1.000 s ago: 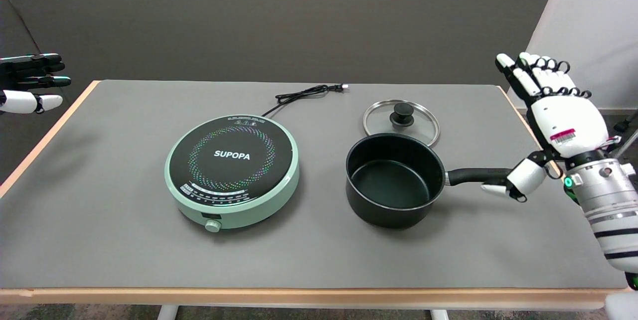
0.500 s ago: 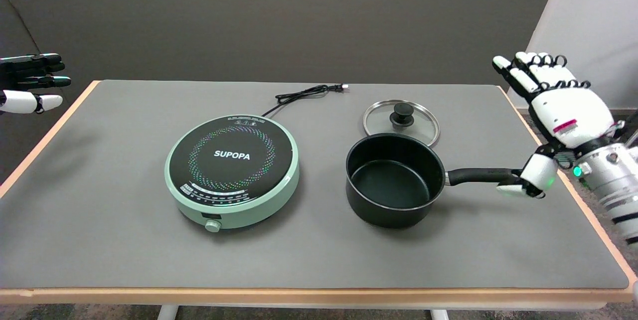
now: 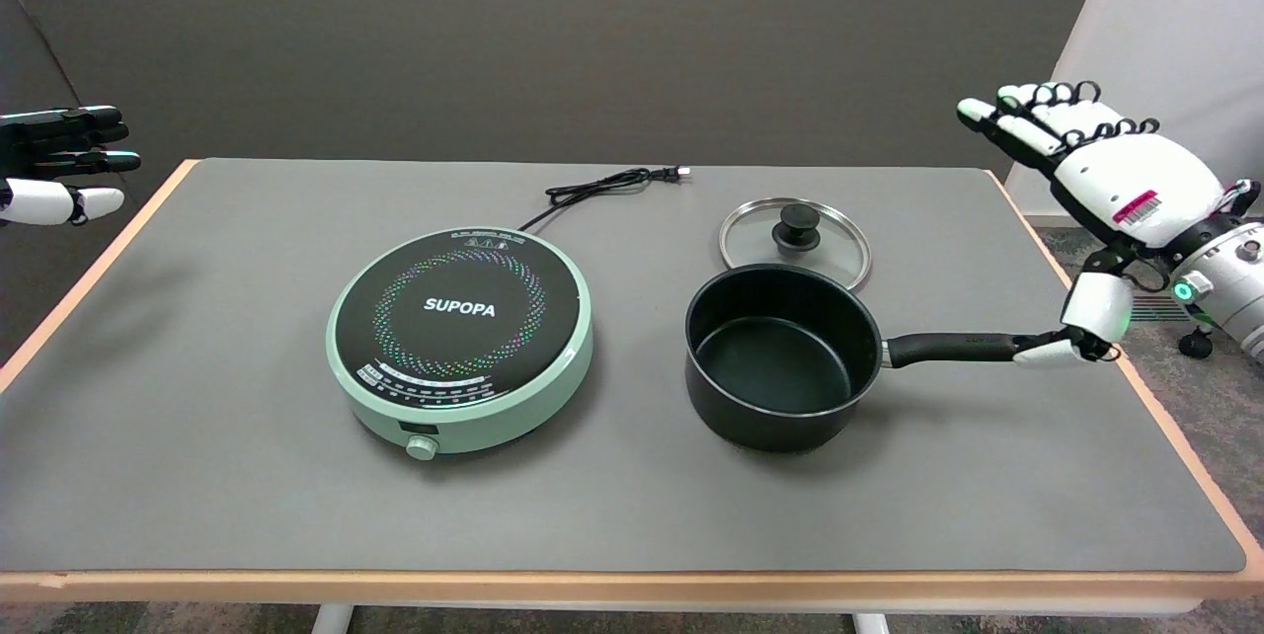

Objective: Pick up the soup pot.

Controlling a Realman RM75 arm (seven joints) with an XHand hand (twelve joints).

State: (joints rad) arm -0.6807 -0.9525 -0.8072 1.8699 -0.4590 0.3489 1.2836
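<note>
The black soup pot (image 3: 780, 353) stands empty on the grey table mat, right of centre, its long black handle (image 3: 953, 348) pointing right. My right hand (image 3: 1096, 199) hovers over the table's right edge, at the far end of that handle. Its fingers are stretched out and apart, pointing up and to the left, and it holds nothing. The thumb tip (image 3: 1049, 353) hangs down right at the handle's end; whether it touches the handle I cannot tell.
A glass lid (image 3: 795, 241) with a black knob lies just behind the pot. A mint-green SUPOPA induction cooker (image 3: 460, 338) sits left of centre, its black cord (image 3: 602, 188) trailing to the back. The idle left hand (image 3: 59, 165) hangs at the upper left.
My right hand has turned a little, almost in place, its forearm now largely out of the picture. The pot, lid and cooker have not moved.
</note>
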